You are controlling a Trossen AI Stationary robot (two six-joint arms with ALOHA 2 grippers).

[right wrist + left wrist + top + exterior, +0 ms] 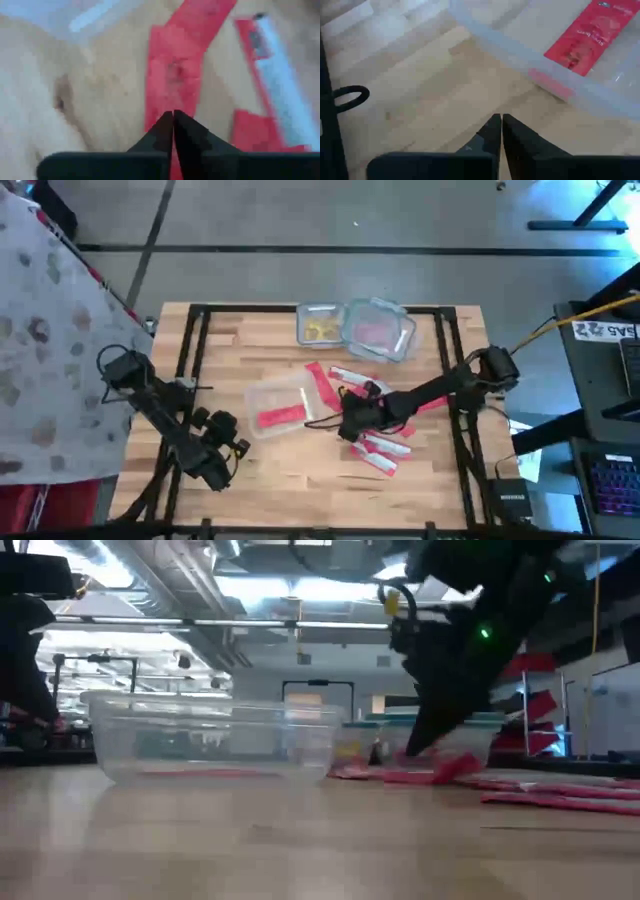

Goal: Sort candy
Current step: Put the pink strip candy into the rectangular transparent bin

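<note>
Bare wooden tabletop (300, 840) fills the foreground of the low view, and behind it the right gripper (173, 116) is moving above the red packets, fingers clenched together over one long red candy packet (172, 75), centre of the right wrist frame. The risk in a pick: a flat, slick packet lying flush on wood may slide out on the lift, or an overlapping neighbour may drag along with it.

Over at lower left of the high view, the left gripper (497, 131) waits, fingers shut and holding nothing, just short of the clear tub (280, 402).

Counting now, from the high view. Clear tubs: three — the one at centre with one red packet inside (282, 417), plus two at the top, one with yellow pieces (320, 330), one with pink sweets (377, 332). Loose red packets on the table, right of centre: roughly six or seven, overlapping and partly hidden under the arm, so that count is soft.
</note>
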